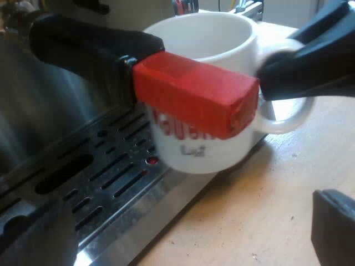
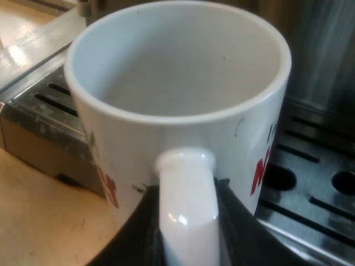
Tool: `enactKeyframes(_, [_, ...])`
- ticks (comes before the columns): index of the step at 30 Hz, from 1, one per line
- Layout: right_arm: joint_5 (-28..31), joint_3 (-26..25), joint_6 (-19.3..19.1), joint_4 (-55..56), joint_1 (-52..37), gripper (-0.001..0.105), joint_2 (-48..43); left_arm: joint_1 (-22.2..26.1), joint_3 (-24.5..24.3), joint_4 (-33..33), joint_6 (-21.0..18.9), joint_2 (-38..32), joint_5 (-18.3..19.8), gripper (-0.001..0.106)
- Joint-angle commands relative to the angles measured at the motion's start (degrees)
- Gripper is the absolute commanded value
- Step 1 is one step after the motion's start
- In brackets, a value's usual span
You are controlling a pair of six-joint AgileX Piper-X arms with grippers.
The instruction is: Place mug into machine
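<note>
My left gripper [image 1: 186,221] hangs low in front of the machine [image 1: 33,116], fingers spread wide with nothing between them. My right gripper [image 2: 187,221] pinches the mug's handle [image 1: 291,122] from both sides, and that pinch is my only hold on the mug [image 1: 211,33]. The mug stands upright at the outer edge of the slotted drip tray [image 1: 100,183], next to the wooden table [image 1: 266,210]. I cannot tell whether its base touches the grate.

What could go wrong, as I judge it:
- **Knocking the holder:** The holder's dark handle [image 1: 83,44] juts out from the machine, and in the left wrist view its red end [image 1: 194,94] crosses the mug's wall just under the rim. I cannot tell how near they are. Pushing the mug further in at this height could knock it against that red end.
- **Twisting in my grip:** A hold on the handle alone resists turning poorly, so a bump could tilt the mug or work it loose.
- **Letting go too soon:** Released this close to the tray's edge, the mug could tip onto the table.
- **Left fingers in the way:** My spread left fingers sit near the tray's rim and could block the path.

Red letters run around the mug, but the red end covers them on one side and the curve hides them on the other, so I can read no word. A small dark mark sits below them, and a touch of green beside them. I can read no brand name on the machine's steel.
</note>
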Motion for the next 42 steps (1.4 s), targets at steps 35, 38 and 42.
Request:
enactKeyframes(35, [0.10,-9.28,2.84,-10.10,-2.19,0.030,16.35,-0.43,-0.12,-0.76,-0.94,0.16,0.06,0.087])
enactKeyframes(38, [0.10,-9.28,2.83,-10.10,-2.19,0.041,16.35,-0.43,-0.12,-0.76,-1.02,0.16,0.06,0.087])
enactKeyframes(42, [0.10,-9.28,2.83,-10.10,-2.02,0.049,15.22,-0.43,-0.12,-0.76,-1.41,0.16,0.06,0.087])
